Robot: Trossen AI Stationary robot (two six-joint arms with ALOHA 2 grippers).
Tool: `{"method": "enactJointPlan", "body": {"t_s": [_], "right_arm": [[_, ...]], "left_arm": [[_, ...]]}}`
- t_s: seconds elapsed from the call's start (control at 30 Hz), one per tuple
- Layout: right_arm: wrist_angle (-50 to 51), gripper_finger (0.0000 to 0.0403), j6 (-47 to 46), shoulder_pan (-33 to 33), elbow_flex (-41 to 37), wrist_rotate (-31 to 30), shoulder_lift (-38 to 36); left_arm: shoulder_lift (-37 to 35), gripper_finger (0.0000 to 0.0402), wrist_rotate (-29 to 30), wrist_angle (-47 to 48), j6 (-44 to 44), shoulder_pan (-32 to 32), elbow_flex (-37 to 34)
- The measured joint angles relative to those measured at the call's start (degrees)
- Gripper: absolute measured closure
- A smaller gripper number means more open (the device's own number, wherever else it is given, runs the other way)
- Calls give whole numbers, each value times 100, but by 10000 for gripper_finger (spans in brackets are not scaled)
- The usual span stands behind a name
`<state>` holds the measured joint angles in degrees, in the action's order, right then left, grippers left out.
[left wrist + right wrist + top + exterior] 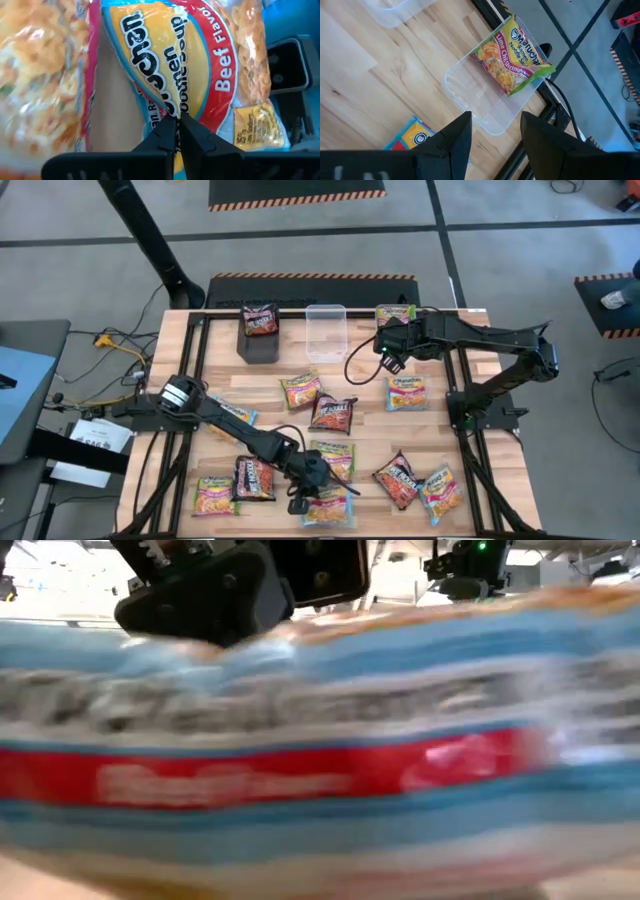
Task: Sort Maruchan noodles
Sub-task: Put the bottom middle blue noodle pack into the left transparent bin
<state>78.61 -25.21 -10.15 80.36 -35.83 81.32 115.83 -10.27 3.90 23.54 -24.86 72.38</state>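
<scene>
Several Maruchan noodles packets lie flat on the wooden table. My left gripper is at the near edge, shut on a blue-edged beef packet, which fills the low view. A pink-edged packet lies right beside it. My right gripper hangs open at the far right, above a clear tub in which a green-edged packet lies, leaning on the tub's wall. A maroon packet rests on the black box. My left gripper pinches the beef packet's wrapper between its two fingertips at the lettering on the yellow label. The fingers slant down at it from the table's left. The wrapper puckers into a ridge at the tips, and the packet still lies on the table.
A second clear tub stands at the far middle. Loose packets lie across the table's middle, at the right, and along the near edge. A cable loops over the wood below my right arm.
</scene>
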Motion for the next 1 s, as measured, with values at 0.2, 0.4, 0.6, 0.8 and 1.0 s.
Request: {"method": "enactJointPlan", "body": {"t_s": [0.2, 0.4, 0.6, 0.8, 1.0], "right_arm": [[-66, 209, 25, 0, 0, 0, 0], [-106, 209, 161, 0, 0, 0, 0], [-112, 209, 170, 0, 0, 1, 0], [-112, 209, 285, 0, 0, 421, 0], [-131, 209, 470, 4, 0, 935, 0]], "left_arm": [[-407, 401, 56, 408, -61, 13, -11], [-799, 401, 33, 676, -219, 13, -11], [-1147, 401, 72, 1092, -294, 39, -11], [-1452, 402, 278, 1620, -400, 46, -9], [-1852, 401, 544, 2016, -495, 90, -7]]}}
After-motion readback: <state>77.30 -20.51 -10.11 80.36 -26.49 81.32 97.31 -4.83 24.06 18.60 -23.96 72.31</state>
